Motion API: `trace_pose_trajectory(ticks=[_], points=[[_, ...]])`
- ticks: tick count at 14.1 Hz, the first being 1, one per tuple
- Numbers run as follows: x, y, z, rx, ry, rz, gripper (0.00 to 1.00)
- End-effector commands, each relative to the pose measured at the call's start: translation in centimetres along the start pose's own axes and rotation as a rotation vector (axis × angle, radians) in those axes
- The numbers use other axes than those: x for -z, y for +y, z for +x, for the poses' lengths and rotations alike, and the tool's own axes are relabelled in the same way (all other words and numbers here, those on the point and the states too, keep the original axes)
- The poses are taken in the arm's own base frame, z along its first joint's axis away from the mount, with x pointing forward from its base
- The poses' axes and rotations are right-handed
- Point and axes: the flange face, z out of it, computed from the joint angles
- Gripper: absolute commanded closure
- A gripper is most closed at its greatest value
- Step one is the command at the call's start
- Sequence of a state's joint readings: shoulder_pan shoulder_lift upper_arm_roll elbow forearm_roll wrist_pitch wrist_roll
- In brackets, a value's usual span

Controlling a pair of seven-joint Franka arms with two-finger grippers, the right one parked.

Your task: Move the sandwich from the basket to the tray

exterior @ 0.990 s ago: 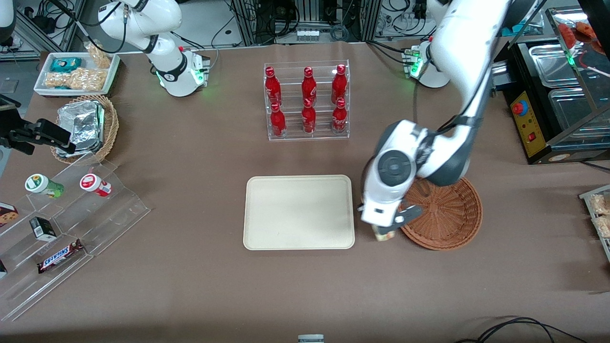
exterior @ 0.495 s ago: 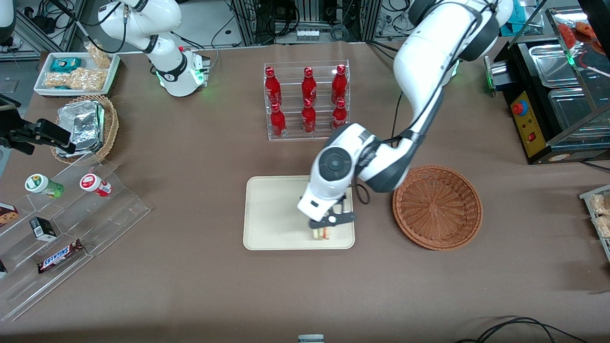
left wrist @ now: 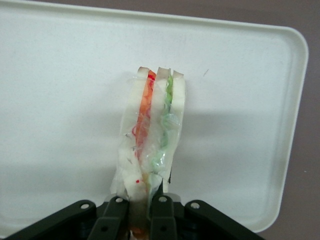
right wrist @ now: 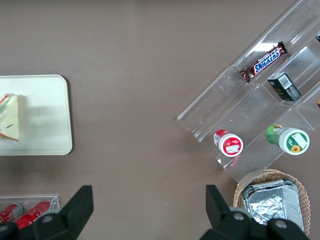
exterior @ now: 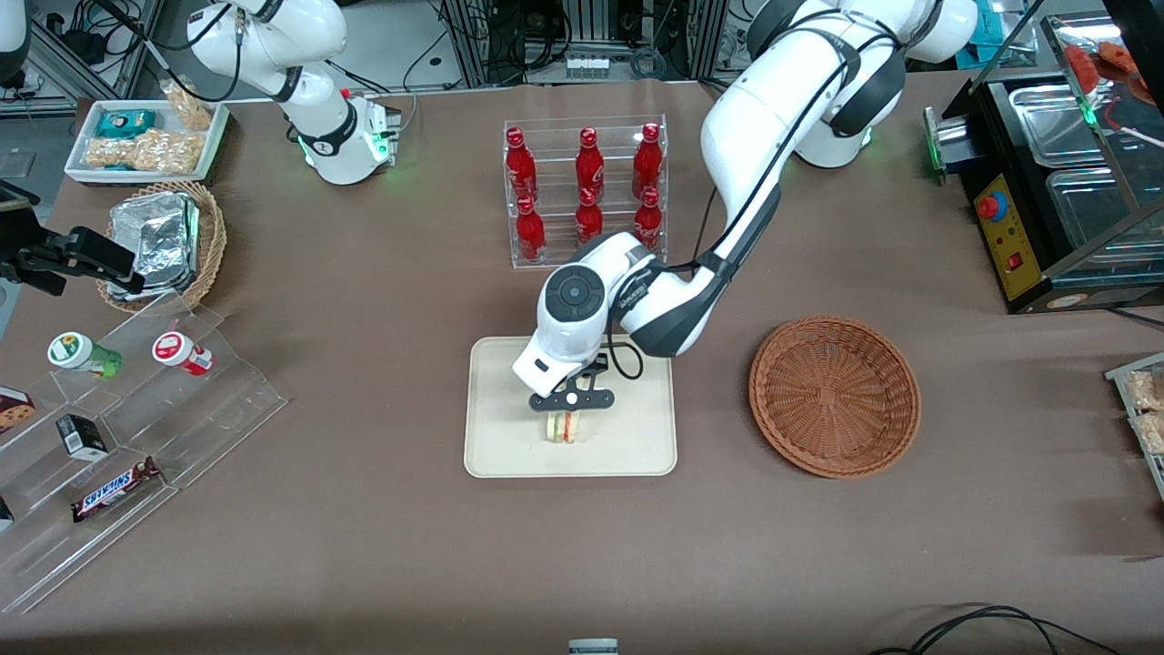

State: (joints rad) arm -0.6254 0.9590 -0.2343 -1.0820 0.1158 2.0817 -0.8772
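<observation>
The gripper (exterior: 566, 377) hangs over the tray (exterior: 496, 450), its fingers (left wrist: 117, 210) pinching the sandwich (exterior: 564, 426) at one end of the wedge. In the wrist view the sandwich (left wrist: 152, 132) runs straight out from the fingertips, toward 12 o'clock, with its layered edge (bread, red filling, green filling) facing the camera. Its long axis therefore lies in line with the gripper, not across it.

In the front view the sandwich sits at about 6 o'clock from the tray centre, nearer the front camera than the middle and inside the rim. Whether its lower edge touches the tray surface cannot be told.

The basket (exterior: 835, 396) lies at 3 o'clock from the tray, well apart, and holds nothing.

Judgement: the carry is done; only release remains. Because the wedge stands on a narrow edge, it may tip sideways once the fingers part.
</observation>
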Motion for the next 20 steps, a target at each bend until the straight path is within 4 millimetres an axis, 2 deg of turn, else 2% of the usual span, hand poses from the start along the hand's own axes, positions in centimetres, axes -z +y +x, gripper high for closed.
trace_pose_trajectory(ticks=[1,4,5,6,7,9,10,11,12,13,14,15,16,18,19,20], points=[[0.1,0.3,0.6,0.053,0.022,-0.002,0.95],[-0.2,0.3,0.5,0.089,0.019,0.002,0.89],[-0.2,0.3,0.5,0.097,0.019,0.001,0.79],[-0.2,0.2,0.5,0.124,0.018,0.002,0.37],[-0.3,0.2,0.5,0.145,0.018,0.002,0.02],[0.1,0.2,0.3,0.158,0.018,0.002,0.00],[1.4,0.3,0.4,0.158,0.028,0.000,0.00],[4.4,0.5,0.4,0.153,0.046,-0.005,0.00],[6.9,-0.5,0.3,0.156,0.039,0.037,0.00],[10.3,-1.7,0.7,0.160,0.045,0.069,0.00],[14.1,-3.7,1.5,0.179,0.051,0.105,0.00],[17.4,-4.8,1.1,0.169,0.045,0.132,0.00],[19.8,-5.8,0.9,0.167,0.046,0.149,0.00],[21.9,-9.9,2.1,0.234,0.035,0.175,0.00],[22.2,-11.5,2.2,0.251,0.026,0.186,0.00],[22.7,-14.4,2.9,0.287,0.015,0.202,0.00]])
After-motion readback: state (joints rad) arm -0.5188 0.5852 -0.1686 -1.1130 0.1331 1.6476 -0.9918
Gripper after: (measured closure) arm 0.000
